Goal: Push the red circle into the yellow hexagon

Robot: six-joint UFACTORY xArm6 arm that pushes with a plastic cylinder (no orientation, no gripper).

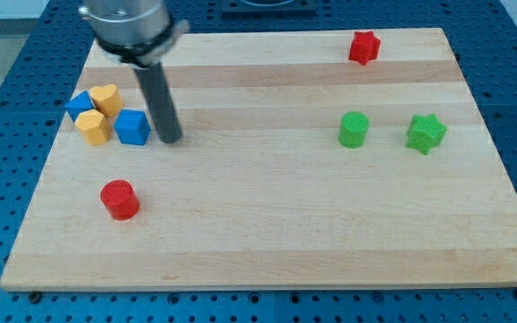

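Resting on the wooden board [267,242], my tip [170,139] holds nothing, standing just right of the blue cube [133,127]. The red circle [119,199] sits below that cube, untouched. The yellow hexagon [92,126] sits just left of the cube, so a push from below the circle seems needed.

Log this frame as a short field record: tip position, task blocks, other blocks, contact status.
tip: my tip rests on the wooden board, just to the view's right of the blue cube
target block: red circle, alone, toward the view's bottom-left, not touched
goal block: yellow hexagon, in the left cluster with a yellow heart-like block and another blue block
others: red star, green cylinder, green star
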